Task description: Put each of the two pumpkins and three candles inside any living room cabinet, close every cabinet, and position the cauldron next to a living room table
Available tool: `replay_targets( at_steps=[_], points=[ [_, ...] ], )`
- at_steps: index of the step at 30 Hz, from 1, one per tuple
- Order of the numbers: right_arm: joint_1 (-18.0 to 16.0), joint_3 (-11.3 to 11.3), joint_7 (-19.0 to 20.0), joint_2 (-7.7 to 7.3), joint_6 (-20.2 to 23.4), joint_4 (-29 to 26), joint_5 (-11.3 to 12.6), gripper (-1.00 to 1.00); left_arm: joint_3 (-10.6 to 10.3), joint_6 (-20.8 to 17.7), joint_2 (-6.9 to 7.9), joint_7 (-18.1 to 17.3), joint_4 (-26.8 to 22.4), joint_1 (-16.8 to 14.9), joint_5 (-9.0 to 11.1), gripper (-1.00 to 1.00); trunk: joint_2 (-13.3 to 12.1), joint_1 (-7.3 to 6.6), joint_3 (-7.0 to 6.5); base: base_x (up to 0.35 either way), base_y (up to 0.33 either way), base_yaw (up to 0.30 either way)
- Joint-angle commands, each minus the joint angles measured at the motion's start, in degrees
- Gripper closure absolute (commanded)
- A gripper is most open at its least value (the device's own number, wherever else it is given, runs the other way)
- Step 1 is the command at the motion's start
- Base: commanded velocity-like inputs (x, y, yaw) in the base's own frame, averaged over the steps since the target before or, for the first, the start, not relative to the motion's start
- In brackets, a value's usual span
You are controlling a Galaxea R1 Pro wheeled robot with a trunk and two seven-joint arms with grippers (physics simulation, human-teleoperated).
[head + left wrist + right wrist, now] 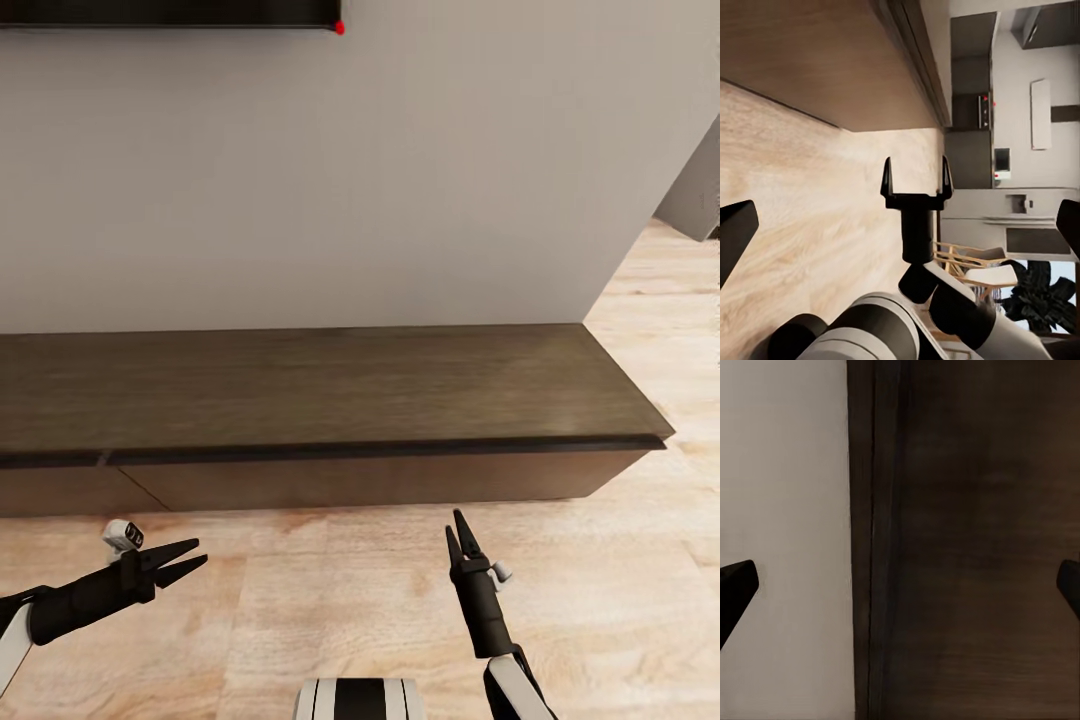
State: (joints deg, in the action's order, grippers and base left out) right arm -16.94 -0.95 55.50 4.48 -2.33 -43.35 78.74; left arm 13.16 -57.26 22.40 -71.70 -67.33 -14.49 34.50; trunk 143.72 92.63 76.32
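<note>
Two black grippers are hovering low over a pale wood floor (330, 600). The left gripper (195, 560) is pointing sideways, its jaws spread wide and holding nothing. The right gripper (457, 531) is pointing forward, its jaws spread wide in the left wrist view, empty too. Just beyond them the long, low, dark-brown cabinet (300, 400) is sitting closed against a plain grey wall (400, 180).

A pale wood floor (330, 600) meets a grey wall (350, 180), a dark screen edge (170, 12) mounted above.
</note>
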Motion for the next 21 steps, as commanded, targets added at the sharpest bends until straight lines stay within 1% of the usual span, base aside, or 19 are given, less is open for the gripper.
replay_targets(
  at_steps=[1, 3, 16, 21],
  points=[
    [-0.02, -0.10, 0.14, -0.01, -0.23, 0.07, 0.24, -1.00, 0.01, -0.40, 0.01, -0.07, 0.00, -0.02, 0.13, -1.00, 0.00, -0.03, -0.19, 0.000, 0.000, 0.000],
    [-0.03, -0.11, 0.12, 0.00, -0.16, 0.14, 0.26, -1.00, 0.05, -0.40, 0.01, -0.09, 0.00, -0.02, 0.13, -1.00, -0.03, -0.08, -0.63, 0.000, 0.000, 0.000],
    [-0.03, -0.11, 0.04, 0.07, 0.09, 0.19, 0.44, -1.00, 0.13, -0.37, 0.01, -0.10, 0.00, -0.02, 0.13, -1.00, -0.03, -0.08, -0.63, 0.034, 0.000, 0.000],
    [-0.03, -0.11, 0.04, 0.09, 0.00, 0.20, 0.43, -1.00, 0.04, -0.40, 0.01, -0.05, 0.00, -0.02, 0.13, -1.00, -0.03, -0.08, -0.63, 0.193, 0.000, 0.000]
  ],
)
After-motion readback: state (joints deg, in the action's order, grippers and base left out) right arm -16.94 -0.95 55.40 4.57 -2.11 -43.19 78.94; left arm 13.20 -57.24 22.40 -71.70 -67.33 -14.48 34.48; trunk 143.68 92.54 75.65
